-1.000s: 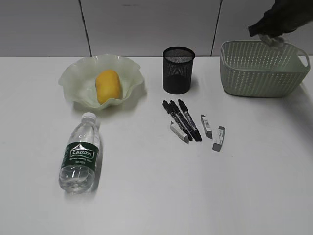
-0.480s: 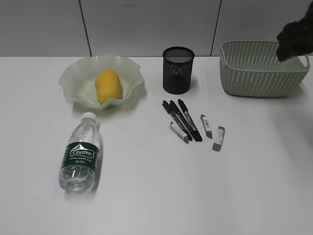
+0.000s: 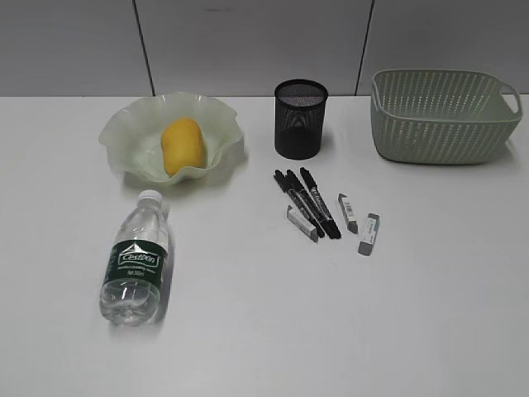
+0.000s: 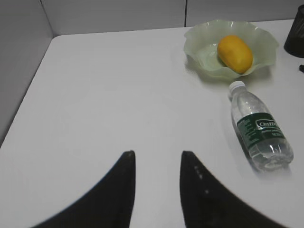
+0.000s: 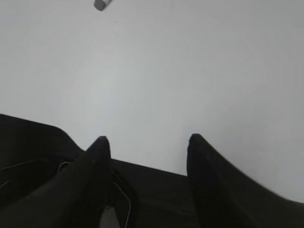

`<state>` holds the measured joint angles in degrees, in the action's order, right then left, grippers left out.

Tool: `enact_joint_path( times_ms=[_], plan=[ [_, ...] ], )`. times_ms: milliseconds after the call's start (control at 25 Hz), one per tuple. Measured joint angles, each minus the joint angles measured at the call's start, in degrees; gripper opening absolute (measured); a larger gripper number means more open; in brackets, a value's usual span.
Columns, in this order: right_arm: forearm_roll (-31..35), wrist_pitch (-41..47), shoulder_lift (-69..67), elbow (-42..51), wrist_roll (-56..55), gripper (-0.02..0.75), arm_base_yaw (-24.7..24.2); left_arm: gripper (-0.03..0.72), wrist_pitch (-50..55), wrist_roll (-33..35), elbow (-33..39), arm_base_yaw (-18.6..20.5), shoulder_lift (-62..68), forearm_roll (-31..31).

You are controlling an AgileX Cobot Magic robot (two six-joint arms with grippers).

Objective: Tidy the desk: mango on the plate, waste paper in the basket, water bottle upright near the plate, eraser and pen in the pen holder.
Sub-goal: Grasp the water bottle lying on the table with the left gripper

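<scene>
- Two grippers hang back off the desk, neither showing in the exterior view; the left gripper has its jaws apart on nothing, and the right gripper stands wide with bare tabletop between its tips.
- One water bottle lies on its side nearest me, cap toward the plate. Round and smooth, it could roll off or slip when gripped, and a tilted release would likely tip it again.
- Three black pens lie side by side mid-desk, touching or nearly so. I reckon closing on one may drag its neighbour along.
- Three small grey erasers lie around the pens, one tucked against them; flat and low, they are easy for fingertips to skid over.
- One mango already sits in the one ruffled plate.
- One pen holder stands upright behind the pens, light enough to be knocked over by a clumsy drop.
- One basket sits far right; I cannot see any waste paper from here.
</scene>
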<state>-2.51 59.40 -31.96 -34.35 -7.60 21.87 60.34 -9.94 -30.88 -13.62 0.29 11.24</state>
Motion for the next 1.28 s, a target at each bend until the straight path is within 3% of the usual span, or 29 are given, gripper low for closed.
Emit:
enact_joint_path(
  times_ms=[160,440,640,800,880,1040,1280],
  plan=[
    [-5.7,2.4,14.4,2.5,-0.5,0.414,0.0,0.246,-0.4,0.9,0.0,0.0,5.0,-0.8],
    [-6.0,0.6,25.5,4.8,-0.2,0.414,0.1,0.300,-12.4,9.6,-2.2,0.0,25.2,-12.2],
    [-6.0,0.4,25.9,5.1,-0.1,0.414,0.1,0.470,-23.2,17.7,-2.7,-1.2,47.8,-22.9],
    [-6.0,0.4,25.9,5.1,0.1,0.414,0.1,0.544,-26.7,18.7,-7.8,-5.4,66.2,-24.7],
    [-6.0,0.4,25.9,5.1,0.1,0.414,0.1,0.553,-27.6,17.0,-12.0,-8.1,74.6,-24.2],
    [-6.0,0.4,25.9,5.1,0.2,0.414,0.1,0.559,-28.0,6.7,-22.2,-11.8,90.8,-20.6],
    [-6.0,0.4,25.9,5.1,0.2,0.414,0.1,0.592,-19.4,-4.0,-36.0,-12.5,108.0,-12.9]
  ],
)
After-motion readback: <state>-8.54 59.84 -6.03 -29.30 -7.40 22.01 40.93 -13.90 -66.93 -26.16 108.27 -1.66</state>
